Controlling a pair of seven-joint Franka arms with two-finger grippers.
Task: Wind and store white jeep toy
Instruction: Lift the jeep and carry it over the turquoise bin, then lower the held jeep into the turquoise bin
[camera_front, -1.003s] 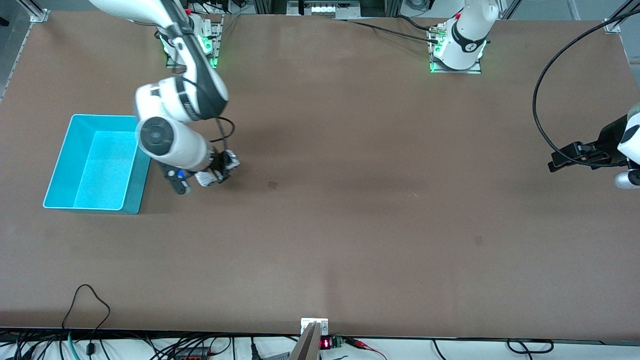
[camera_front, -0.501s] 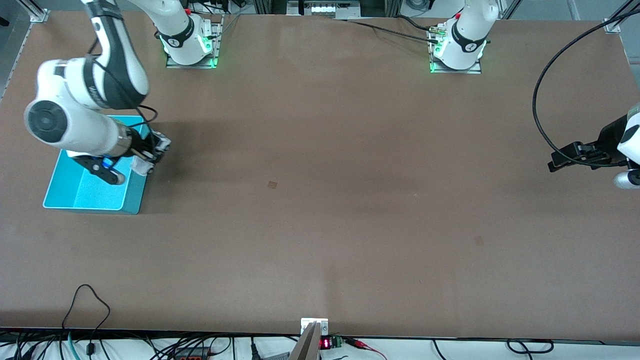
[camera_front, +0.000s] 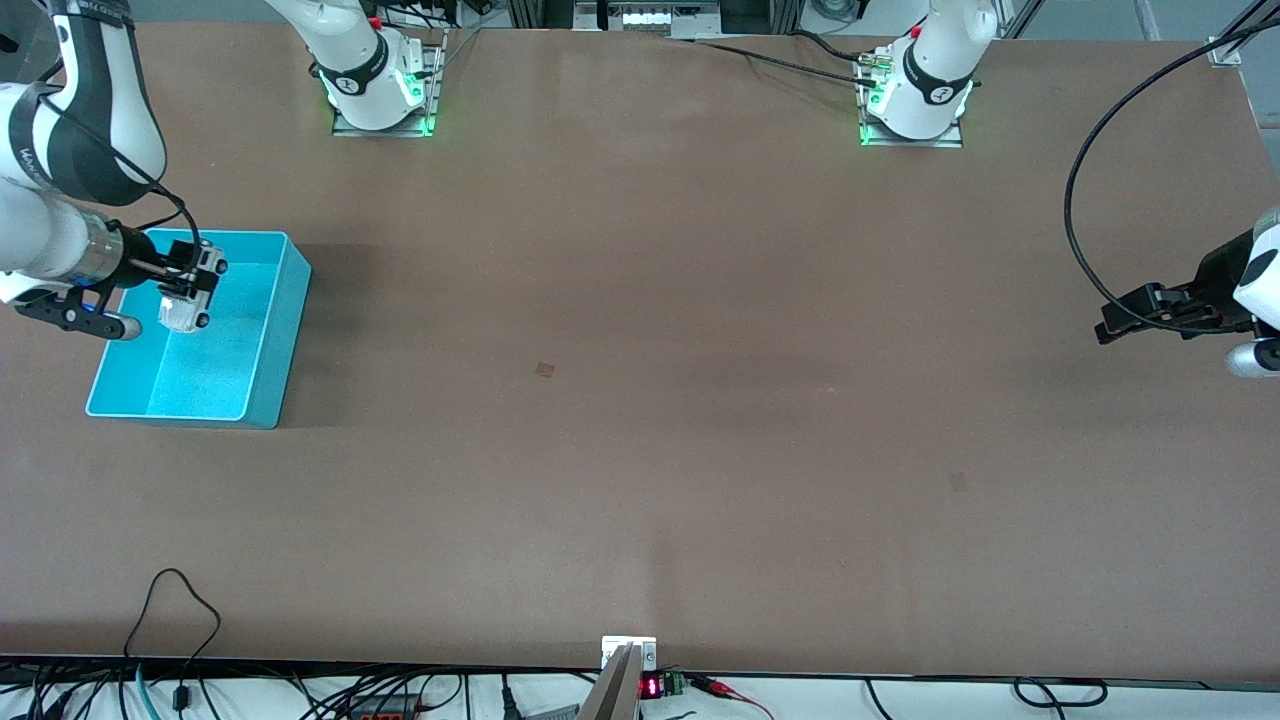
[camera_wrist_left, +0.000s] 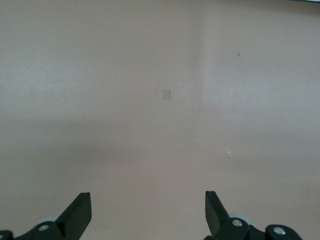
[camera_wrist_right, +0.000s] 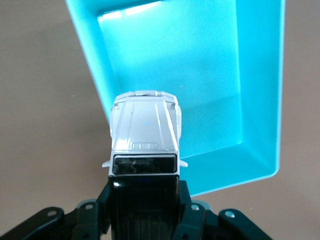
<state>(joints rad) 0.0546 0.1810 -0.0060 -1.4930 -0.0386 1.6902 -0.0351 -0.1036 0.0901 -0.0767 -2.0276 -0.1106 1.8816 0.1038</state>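
Observation:
My right gripper (camera_front: 190, 288) is shut on the white jeep toy (camera_front: 182, 312) and holds it in the air over the teal bin (camera_front: 285, 330), above the end of the bin nearest the robots' bases. In the right wrist view the jeep (camera_wrist_right: 145, 135) shows its white hood and black ribbed roof, clamped between the fingers (camera_wrist_right: 187, 212), with the bin's inside (camera_wrist_right: 210, 75) below it. My left gripper (camera_front: 1110, 328) waits open and empty at the left arm's end of the table; its fingertips (camera_wrist_left: 217, 210) show wide apart over bare table.
The teal bin stands at the right arm's end of the table and nothing lies in the part of it that shows. A black cable (camera_front: 1085, 160) loops over the table near the left arm. Cables (camera_front: 170, 600) lie along the table's edge nearest the front camera.
My right arm has swung with the jeep from the table beside the bin toward the right arm's end, and the jeep now hangs over the bin. The left arm has not moved.

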